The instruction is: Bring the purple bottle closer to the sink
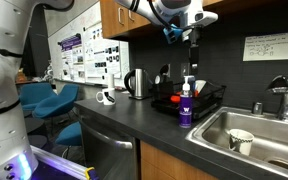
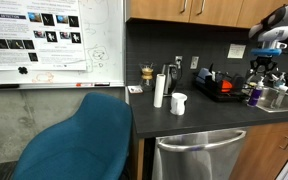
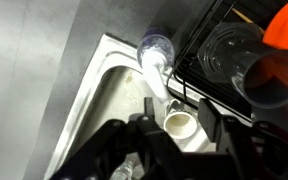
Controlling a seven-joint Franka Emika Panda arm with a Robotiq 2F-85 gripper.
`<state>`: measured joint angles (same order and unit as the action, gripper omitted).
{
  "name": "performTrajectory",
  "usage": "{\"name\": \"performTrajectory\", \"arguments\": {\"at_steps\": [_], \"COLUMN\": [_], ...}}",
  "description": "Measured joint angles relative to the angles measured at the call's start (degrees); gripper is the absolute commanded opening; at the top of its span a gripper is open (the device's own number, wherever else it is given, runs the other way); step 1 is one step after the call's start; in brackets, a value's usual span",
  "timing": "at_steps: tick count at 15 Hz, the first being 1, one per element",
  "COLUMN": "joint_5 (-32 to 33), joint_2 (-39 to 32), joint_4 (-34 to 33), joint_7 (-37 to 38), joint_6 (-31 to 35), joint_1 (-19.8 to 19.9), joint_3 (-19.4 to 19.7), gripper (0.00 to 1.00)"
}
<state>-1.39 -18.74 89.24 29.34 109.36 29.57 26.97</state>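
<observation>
The purple bottle (image 1: 186, 106) with a white pump top stands upright on the dark counter, just beside the sink (image 1: 220, 121) rim and in front of the black dish rack (image 1: 210, 98). It also shows in an exterior view (image 2: 251, 96), and from above in the wrist view (image 3: 156, 50). My gripper (image 1: 192, 38) hangs close beside the bottle, also visible in an exterior view (image 2: 267, 62). In the wrist view the gripper (image 3: 184, 135) is open and empty, its fingers framing a white cup (image 3: 179, 122) that stands upright in the sink.
A steel kettle (image 1: 137, 83) and a white mug (image 1: 106, 97) stand further along the counter. A faucet (image 1: 284, 96) is behind the sink. A white cylinder (image 2: 159, 88), a white mug (image 2: 178, 103) and a blue chair (image 2: 79, 140) are nearby.
</observation>
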Motion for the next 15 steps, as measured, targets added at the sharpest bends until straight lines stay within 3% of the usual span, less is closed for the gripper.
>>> {"name": "performTrajectory", "arguments": {"at_steps": [2,3,6,9,15], "joint_5": [0.0,0.0,0.0,0.0,0.3], "joint_2": [0.5,0.9,3.0,6.5,18.1], "joint_4": [-0.5,-0.7,-0.9,0.4,11.1], "joint_7": [-0.1,-0.3,-1.2,-3.6,-6.8], "joint_6": [0.3,0.5,0.5,0.4,0.4], "joint_1": [0.0,0.0,-0.2,-1.1,-5.9], "joint_3": [0.0,0.0,0.0,-0.5,-3.3], "gripper": [0.71,0.70,0.84,0.85,1.00]}}
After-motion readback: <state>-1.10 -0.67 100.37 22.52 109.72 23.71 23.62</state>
